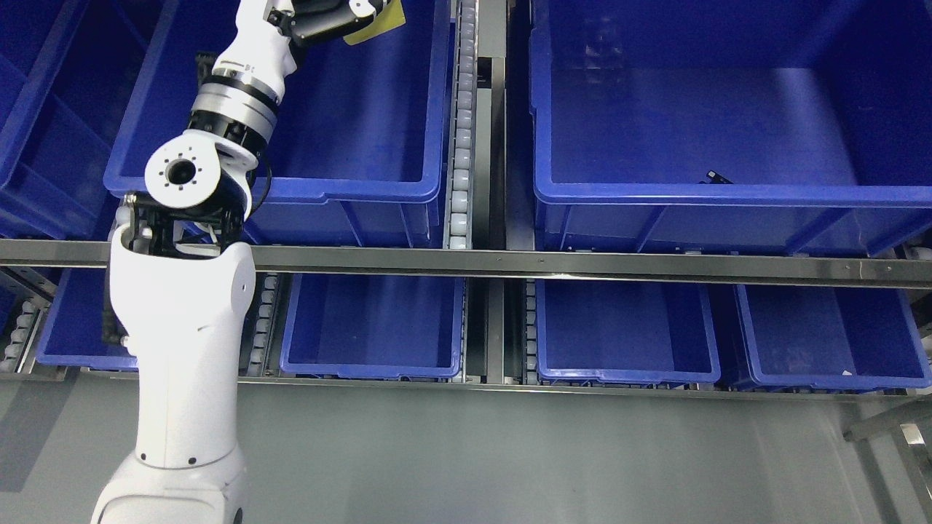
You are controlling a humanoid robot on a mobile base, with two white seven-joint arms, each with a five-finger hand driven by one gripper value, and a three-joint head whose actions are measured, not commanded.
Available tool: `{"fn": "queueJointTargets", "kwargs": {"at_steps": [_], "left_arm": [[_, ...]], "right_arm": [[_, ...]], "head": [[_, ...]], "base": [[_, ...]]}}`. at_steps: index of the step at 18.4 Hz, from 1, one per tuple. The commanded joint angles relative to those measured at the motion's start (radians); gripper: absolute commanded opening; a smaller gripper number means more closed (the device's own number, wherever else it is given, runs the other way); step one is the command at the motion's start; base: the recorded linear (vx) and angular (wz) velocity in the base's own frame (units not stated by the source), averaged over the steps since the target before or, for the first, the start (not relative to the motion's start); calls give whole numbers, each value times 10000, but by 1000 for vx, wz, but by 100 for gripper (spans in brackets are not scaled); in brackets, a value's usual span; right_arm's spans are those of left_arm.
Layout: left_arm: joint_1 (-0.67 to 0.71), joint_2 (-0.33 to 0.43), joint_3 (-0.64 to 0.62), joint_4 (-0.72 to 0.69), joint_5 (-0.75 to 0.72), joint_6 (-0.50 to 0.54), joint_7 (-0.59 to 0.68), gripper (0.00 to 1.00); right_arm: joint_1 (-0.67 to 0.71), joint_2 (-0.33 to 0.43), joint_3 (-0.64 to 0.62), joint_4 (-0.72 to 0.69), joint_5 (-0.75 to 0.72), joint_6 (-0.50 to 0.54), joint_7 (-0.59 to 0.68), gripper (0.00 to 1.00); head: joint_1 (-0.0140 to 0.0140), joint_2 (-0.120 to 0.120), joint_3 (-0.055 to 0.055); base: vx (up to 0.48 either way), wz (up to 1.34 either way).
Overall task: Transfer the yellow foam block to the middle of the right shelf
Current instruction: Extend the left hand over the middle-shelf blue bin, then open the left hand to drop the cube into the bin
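Note:
My left arm rises from the lower left and reaches up over the upper left blue bin (349, 191). My left hand (331, 16) is at the top edge, partly cut off, with its fingers closed on the yellow foam block (378, 23), which pokes out to the right of the hand, held above the bin's inside. The large upper right blue bin (721, 195) stands across the roller divider from it. The right arm does not show.
A roller track (461, 145) and a metal post separate the two upper bins. A steel rail (510, 263) runs across the shelf front. Four smaller blue bins (371, 367) sit on the lower level. A small dark object (717, 177) lies in the upper right bin.

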Motion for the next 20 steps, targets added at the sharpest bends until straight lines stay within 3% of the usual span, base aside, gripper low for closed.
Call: {"fn": "queueJointTargets", "kwargs": {"at_steps": [1,5,8,11,18,20], "left_arm": [[-1456,175,-553,944,5,1752,251,40],[-1425,175,-584,1205,5,2658,1216,46],[-1425,175,-752,1680,-11,3517,1341,80],[-1410,175,-890,1743,-72,3612,1341,99],[-1349,175,-600,1574,-103,3105,1371,100],[-1349,175,-310,1574,-103,2557,1341,100]], "right_arm": [[-31,-175,0,-175,-15,-5,-2,100],[-16,-175,0,-175,0,-5,-2,100],[-16,-175,0,-175,0,-20,-2,100],[-31,-175,0,-175,0,-5,-2,100],[-31,-175,0,-175,0,-5,-2,100],[-31,-175,0,-175,0,-5,-2,100]], "head": [[0,0,0],[0,0,0],[0,0,0],[0,2,0],[0,2,0],[0,2,0]], "base": [[-9,33],[-10,33],[-2,6],[0,0],[0,0],[0,0]]}}
